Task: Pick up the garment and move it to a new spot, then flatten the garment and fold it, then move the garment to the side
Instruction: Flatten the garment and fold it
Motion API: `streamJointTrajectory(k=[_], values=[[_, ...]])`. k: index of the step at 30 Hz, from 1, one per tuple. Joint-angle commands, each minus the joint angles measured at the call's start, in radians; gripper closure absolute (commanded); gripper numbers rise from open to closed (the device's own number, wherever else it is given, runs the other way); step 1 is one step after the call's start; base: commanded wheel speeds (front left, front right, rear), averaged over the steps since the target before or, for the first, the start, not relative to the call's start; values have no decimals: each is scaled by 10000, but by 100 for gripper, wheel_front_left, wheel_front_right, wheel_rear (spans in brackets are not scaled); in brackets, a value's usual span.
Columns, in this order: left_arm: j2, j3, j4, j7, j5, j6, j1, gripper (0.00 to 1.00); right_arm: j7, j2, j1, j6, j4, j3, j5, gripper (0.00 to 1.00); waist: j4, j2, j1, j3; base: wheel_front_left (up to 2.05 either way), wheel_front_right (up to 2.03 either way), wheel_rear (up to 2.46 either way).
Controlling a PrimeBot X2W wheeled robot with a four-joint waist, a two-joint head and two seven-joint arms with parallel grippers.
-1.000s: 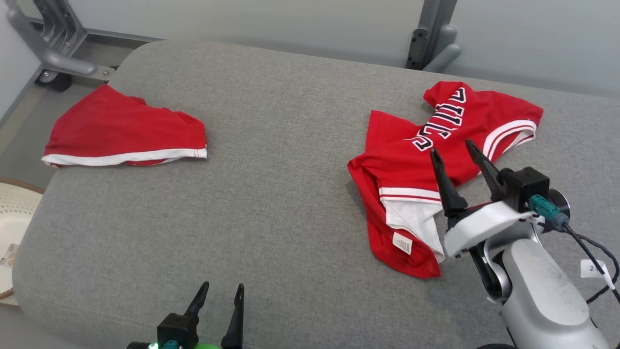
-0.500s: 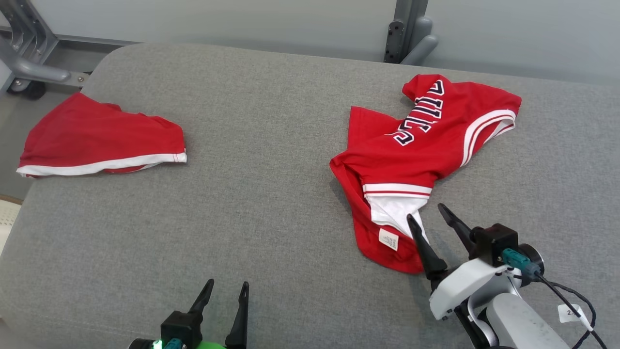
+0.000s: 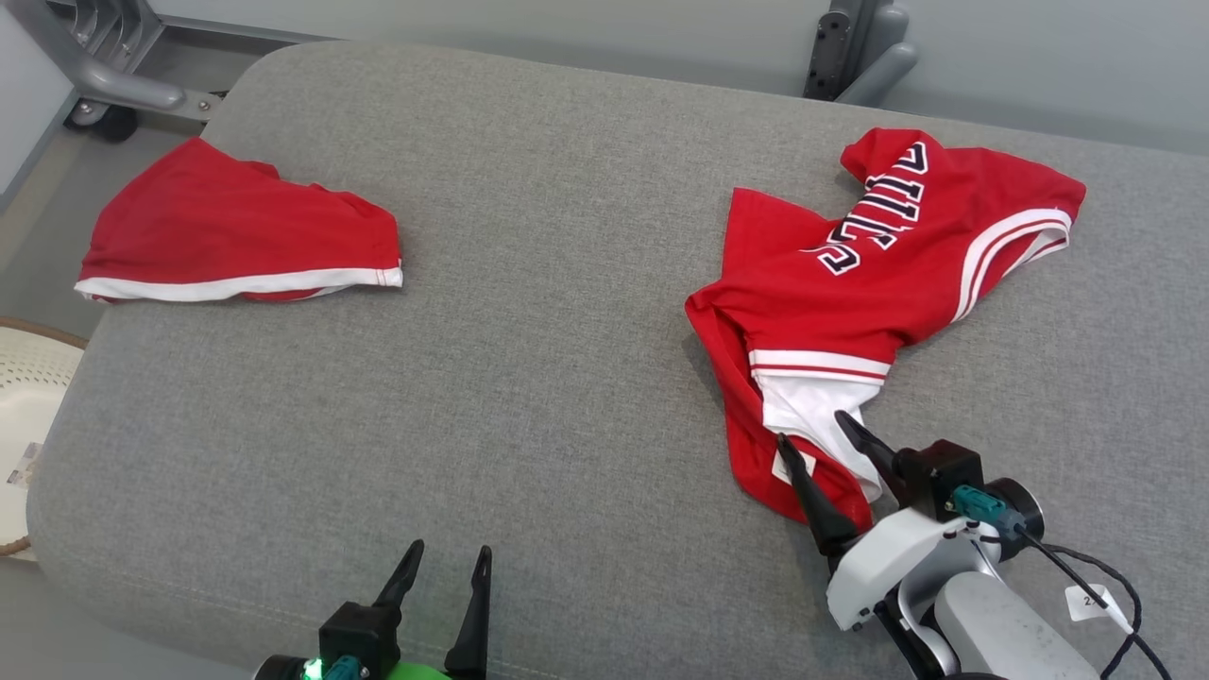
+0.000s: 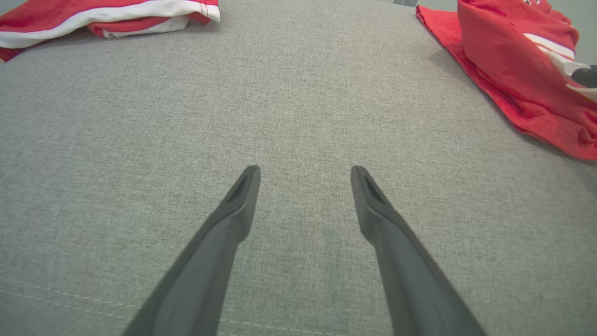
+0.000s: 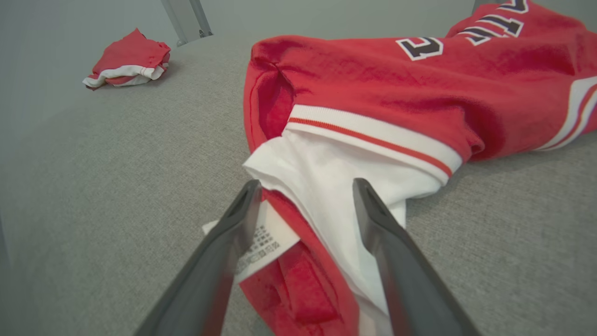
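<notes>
The garment [image 3: 850,293], a crumpled red jersey with white trim and dark lettering, lies on the right of the grey cushion [image 3: 529,312]. My right gripper [image 3: 810,427] is open at the garment's near end. In the right wrist view its fingers straddle the white lining and the label of the garment [image 5: 396,88], and nothing is gripped by the right gripper [image 5: 306,183]. My left gripper [image 3: 451,549] is open over bare cushion at the near edge. The left wrist view shows the left gripper [image 4: 305,169] with nothing in it and the garment [image 4: 508,60] off to its right.
A second red piece with a white hem [image 3: 236,236] lies folded at the cushion's far left. A pale woven basket [image 3: 28,416] stands on the floor by the left edge. Grey metal frame parts [image 3: 104,76] and a post [image 3: 850,47] rise behind the cushion.
The head view shifted between frames. My right gripper has drawn back from over the garment's lettering to its near end, staying open. The left gripper has not moved.
</notes>
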Motion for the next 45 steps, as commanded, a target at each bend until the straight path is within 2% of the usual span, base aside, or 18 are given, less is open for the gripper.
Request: streamJointTrajectory(k=[1, 8, 10, 11, 13, 14, 15, 22, 32, 37, 38, 39, 41, 45], values=[[29, 4, -17, 8, -72, 33, -150, 0, -7, -2, -139, -18, 53, -10, -83, 0, 43, 0, 0, 39, 0, 0, 0], [30, -27, -12, 10, -139, 85, -159, 0, -8, 24, -285, -18, 219, -241, -273, 0, 140, 0, 0, 141, 0, 0, 0], [29, -38, -21, 10, -137, 88, -157, 0, -8, 44, -296, -18, 268, -312, -329, 10, 158, 0, 0, 177, 0, 0, 0], [30, -49, -29, 10, -144, 90, -164, 0, -8, 48, -314, -18, 301, -337, -376, 19, 164, 0, 0, 195, 0, 0, 0], [30, -59, -34, 10, -173, 111, -184, 0, -8, 70, -350, -18, 363, -369, -398, 68, 173, 0, 0, 230, 0, 0, 0], [30, -60, -40, 10, -195, 122, -203, 0, -8, 75, -385, -18, 386, -415, -416, 99, 169, 0, 0, 251, 0, 0, 0], [29, -55, -48, 10, -212, 137, -221, 0, -8, 108, -435, -18, 377, -459, -438, 100, 154, 0, 0, 263, 0, 0, 0], [29, 122, -82, 10, -91, 157, -133, 0, -8, -170, -664, -18, -460, -1385, -646, 100, -338, 0, 0, 129, 0, 0, 0], [30, 145, -129, 10, 35, 19, -286, 0, -8, -1660, -696, -18, -2375, -3220, -1350, 100, -1731, 0, 0, -111, 0, 0, 0], [29, 126, -87, 8, 63, -14, -354, 0, -8, -2028, -415, -18, -3117, -2935, -1865, 100, -2017, 0, 0, -8, 0, 0, 0], [30, 115, -66, 8, 66, -26, -350, 0, -6, -2018, -236, -18, -3118, -2791, -1840, 78, -2035, 0, 0, 6, 0, 0, 0], [32, 116, -52, 8, 67, -38, -357, 0, -6, -1993, -3, -18, -3037, -2647, -1751, 0, -2047, 0, 0, 18, 0, 0, 0], [30, 133, -28, 8, 61, -41, -372, 0, -7, -1960, 471, -18, -2612, -2620, -1542, 0, -2073, 0, 0, 29, 0, 0, 0], [33, 198, -34, 9, 69, -55, -355, 0, -6, -1445, 1324, -18, -2218, -3168, -1242, 0, -2154, 0, 0, 30, 0, 0, 0]])
